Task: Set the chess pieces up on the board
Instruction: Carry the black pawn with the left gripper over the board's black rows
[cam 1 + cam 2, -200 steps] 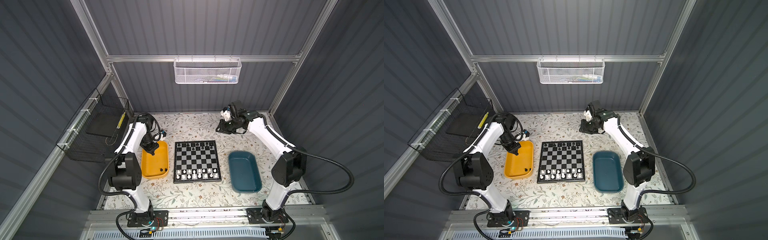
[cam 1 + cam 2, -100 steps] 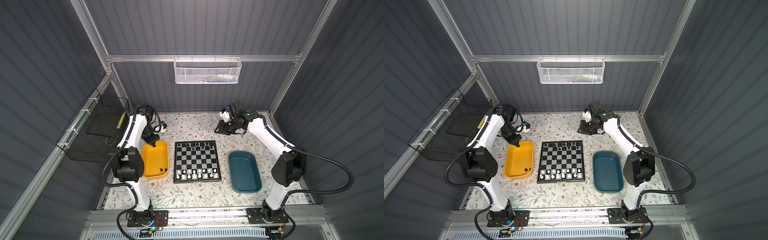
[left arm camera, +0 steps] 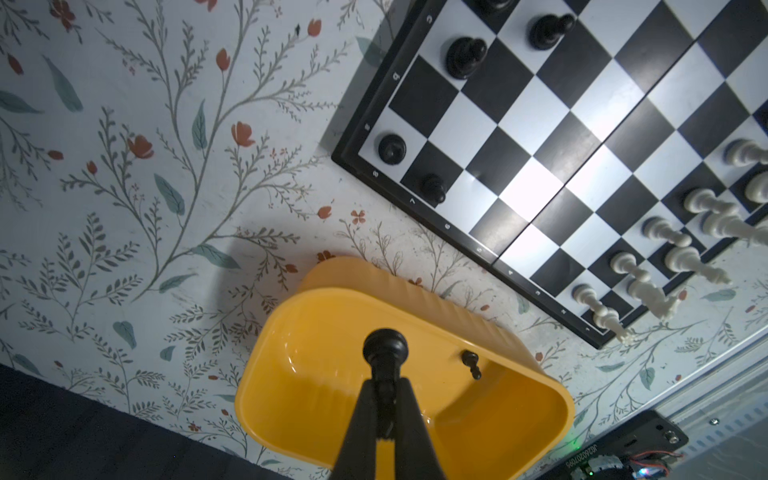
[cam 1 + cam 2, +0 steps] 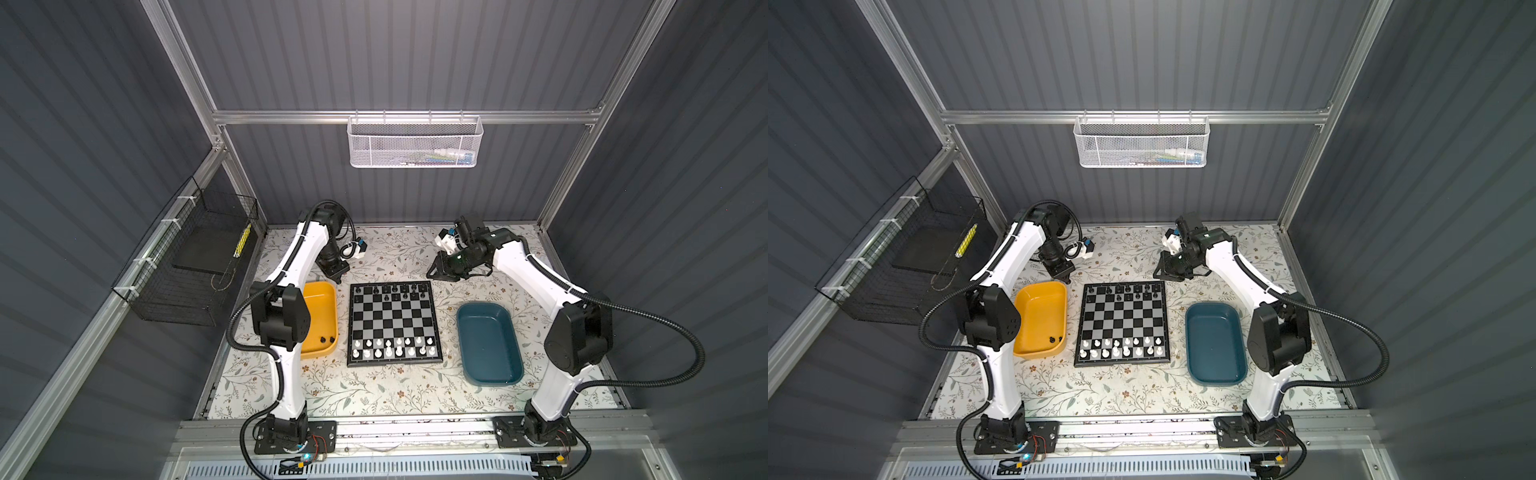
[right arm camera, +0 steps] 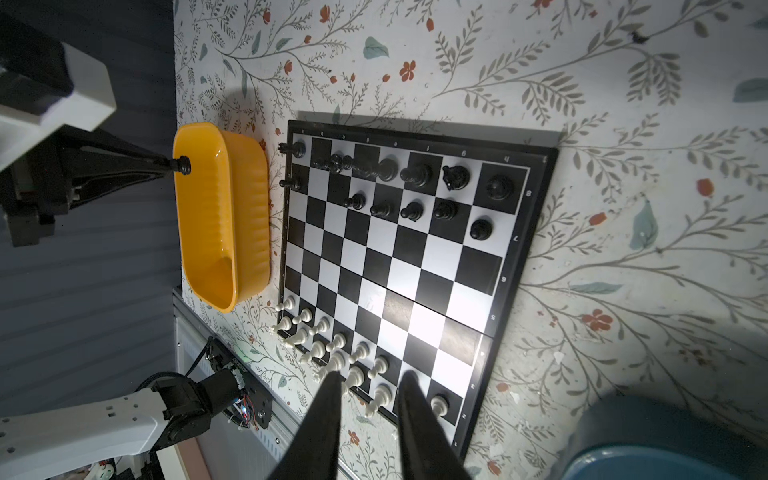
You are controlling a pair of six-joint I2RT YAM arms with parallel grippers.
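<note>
right end effector [image 5: 371, 376] parted, empty | left end effector [image 5: 168, 164] grips black piece [image 5: 183, 165] | board [image 5: 415, 266]: pieces [image 5: 498, 188] both ends

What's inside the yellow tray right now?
Apparently two black chess pieces in the near corner of the yellow tray. The left arm hides part of its floor in both top views.

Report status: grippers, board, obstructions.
Left gripper shut on black piece, over far end of yellow tray. Right gripper open, empty, off far right corner of board. White pieces on near rows; black rows gapped. Nothing blocking the board.
</note>
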